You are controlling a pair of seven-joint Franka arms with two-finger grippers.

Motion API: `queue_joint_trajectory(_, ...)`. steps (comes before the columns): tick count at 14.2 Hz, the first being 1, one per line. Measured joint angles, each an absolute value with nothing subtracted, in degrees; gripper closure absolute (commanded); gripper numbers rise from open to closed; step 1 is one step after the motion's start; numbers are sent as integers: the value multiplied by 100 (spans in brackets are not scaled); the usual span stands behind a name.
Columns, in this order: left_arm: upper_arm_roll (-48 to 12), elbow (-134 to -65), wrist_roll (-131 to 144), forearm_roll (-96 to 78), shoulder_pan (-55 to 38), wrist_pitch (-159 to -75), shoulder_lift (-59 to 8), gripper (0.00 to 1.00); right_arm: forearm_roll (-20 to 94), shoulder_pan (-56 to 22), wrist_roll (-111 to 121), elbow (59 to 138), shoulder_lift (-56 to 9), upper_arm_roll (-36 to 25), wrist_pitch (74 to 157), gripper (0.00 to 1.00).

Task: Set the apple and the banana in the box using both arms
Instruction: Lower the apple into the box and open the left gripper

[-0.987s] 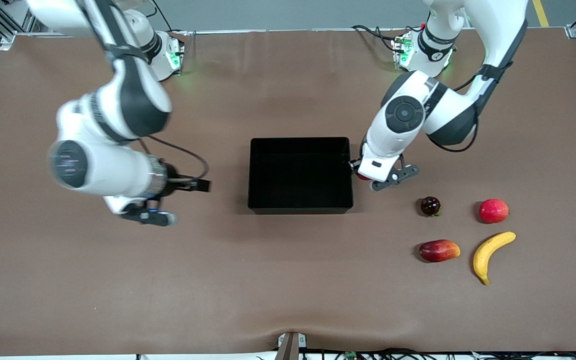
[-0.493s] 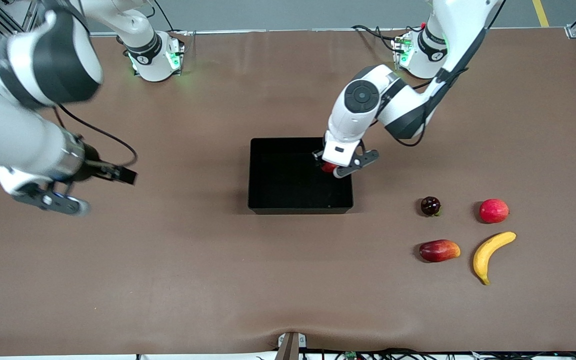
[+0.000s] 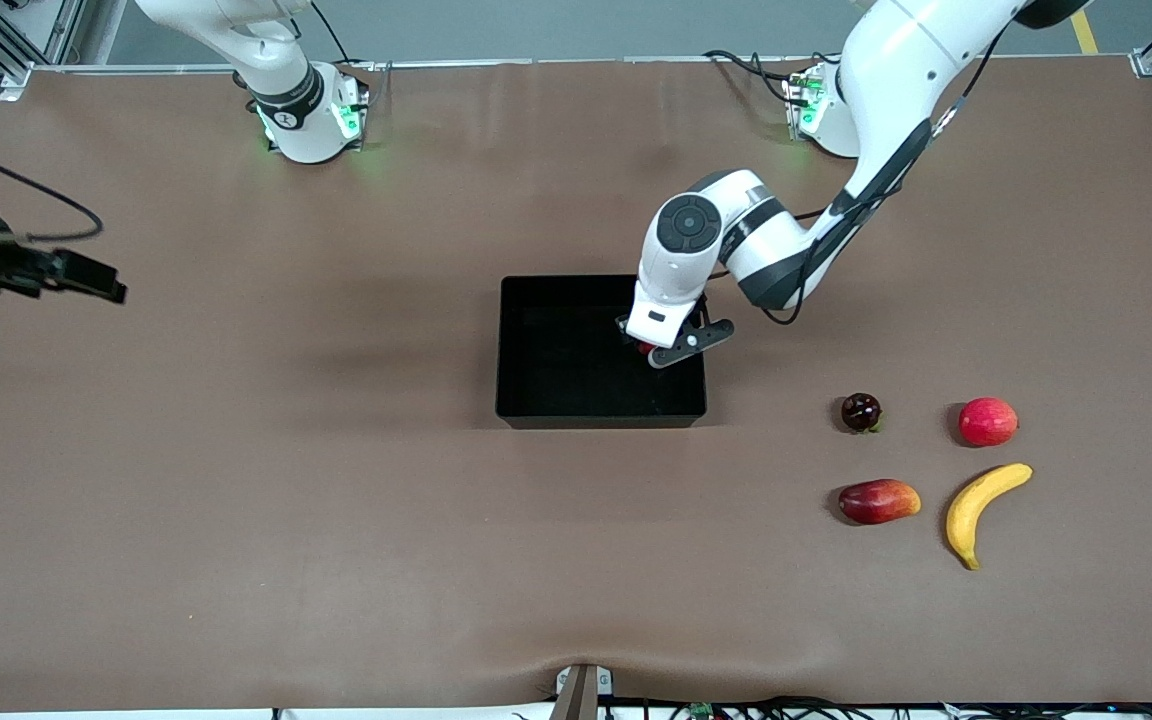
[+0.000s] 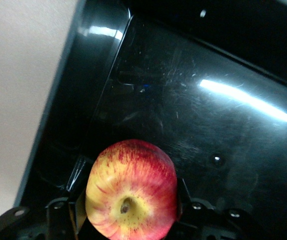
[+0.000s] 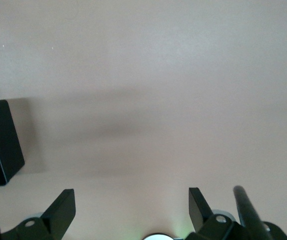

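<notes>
Left gripper [image 3: 648, 348] over the box [image 3: 536, 345], squeezing the apple [image 4: 131, 189]. Right gripper [image 5: 132, 205] over bare table [image 3: 336, 520] at the right arm's end, fingers wide. Banana [image 3: 982, 508] on table.

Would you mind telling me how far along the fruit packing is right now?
Nothing lies in the box yet. In hand: the left gripper holds the apple over the box. Left: releasing it, then the banana, which lies untouched on the table. The right gripper waits open above bare table.
</notes>
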State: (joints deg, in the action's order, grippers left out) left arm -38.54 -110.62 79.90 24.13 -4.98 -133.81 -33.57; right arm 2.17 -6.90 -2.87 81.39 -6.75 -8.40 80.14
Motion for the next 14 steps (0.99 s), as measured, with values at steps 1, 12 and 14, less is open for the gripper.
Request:
queue_joint_trajectory(1,-3854,-11060,8013,2506,-503,-13393,-3446,91,178,-689,-179,8319,-483,-838,8022,0)
queue_joint_trajectory(12,-3864,-10696,8009,2798,-433,-13163,-3329,0,68,-646,59,8696,23,-818,8202,0)
queue_joint_trajectory(14,-3870,-10313,7759,2797,-295,-12541,-3024,0,70,-646,65,8649,24,-818,8212,0)
